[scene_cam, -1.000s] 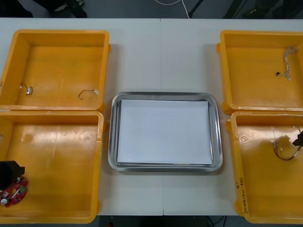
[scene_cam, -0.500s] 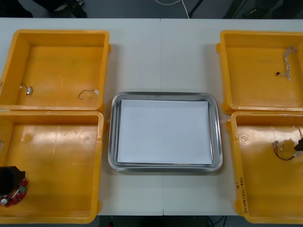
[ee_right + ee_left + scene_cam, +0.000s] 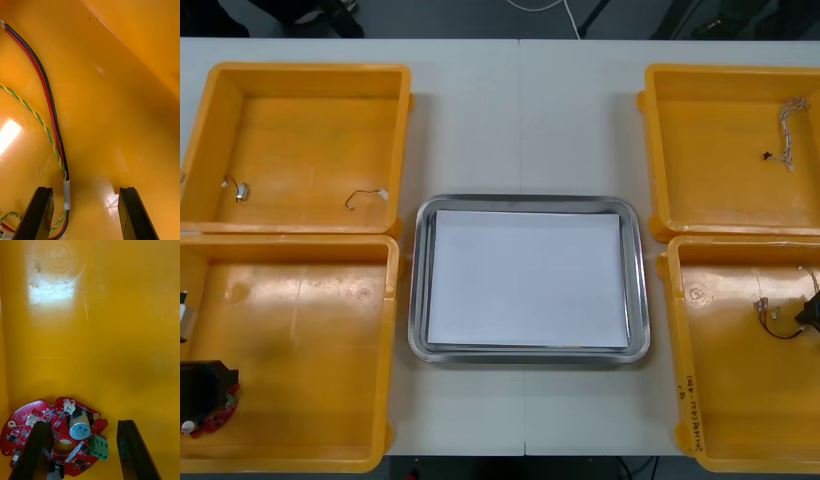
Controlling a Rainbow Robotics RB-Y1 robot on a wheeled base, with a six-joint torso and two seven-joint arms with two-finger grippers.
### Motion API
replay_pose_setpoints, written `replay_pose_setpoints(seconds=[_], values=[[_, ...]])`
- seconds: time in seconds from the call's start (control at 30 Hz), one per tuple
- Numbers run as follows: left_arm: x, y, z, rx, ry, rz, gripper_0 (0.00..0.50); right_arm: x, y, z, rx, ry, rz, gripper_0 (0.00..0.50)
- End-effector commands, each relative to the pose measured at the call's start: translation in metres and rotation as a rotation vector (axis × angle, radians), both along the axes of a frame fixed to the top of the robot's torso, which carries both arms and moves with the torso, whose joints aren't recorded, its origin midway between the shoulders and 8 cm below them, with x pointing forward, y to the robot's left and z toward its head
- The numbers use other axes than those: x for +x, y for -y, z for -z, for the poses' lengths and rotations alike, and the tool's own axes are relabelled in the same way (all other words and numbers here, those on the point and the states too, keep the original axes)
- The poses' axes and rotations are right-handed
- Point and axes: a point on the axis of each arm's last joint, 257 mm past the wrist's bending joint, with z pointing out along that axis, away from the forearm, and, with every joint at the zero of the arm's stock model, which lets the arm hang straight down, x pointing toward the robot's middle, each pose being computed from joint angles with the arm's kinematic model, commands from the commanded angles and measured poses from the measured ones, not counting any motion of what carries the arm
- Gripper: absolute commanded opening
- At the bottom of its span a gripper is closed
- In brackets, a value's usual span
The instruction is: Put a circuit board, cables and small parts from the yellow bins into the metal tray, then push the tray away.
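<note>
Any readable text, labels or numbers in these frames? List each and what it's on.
Near right yellow bin: dark handwriting along the rim facing the metal tray, too small to read.
Circuit board: print on its blue-grey cylinder, too blurred to read.
Nothing else carries legible text.

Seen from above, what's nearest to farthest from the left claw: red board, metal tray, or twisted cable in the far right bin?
1. Red circuit board, right at the left claw, near left bin.
2. Metal tray, table's middle.
3. Twisted cable, far right bin.
</note>
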Motion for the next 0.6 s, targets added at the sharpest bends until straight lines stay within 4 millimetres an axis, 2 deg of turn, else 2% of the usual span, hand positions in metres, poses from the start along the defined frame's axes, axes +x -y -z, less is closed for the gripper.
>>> replay_pose_setpoints(seconds=[0.03,0.37,0.6], values=[[-0.0109,-0.0107,0.0106,-0.006,-0.025,-0.054,0.5,0.0033,-0.0071,0.0057,0.015,-0.004,0.015,0.5],[-0.0084,-0.012,0.0136,-0.008,-0.019,-0.052,0.5,0.0051,-0.0084,0.0142,0.021,-0.02,0.015,0.5],[-0.007,-0.0117,0.0126,-0.008,-0.017,-0.051,0.5,0.01,-0.0102,0.0115,0.016,-0.013,0.011,0.5]])
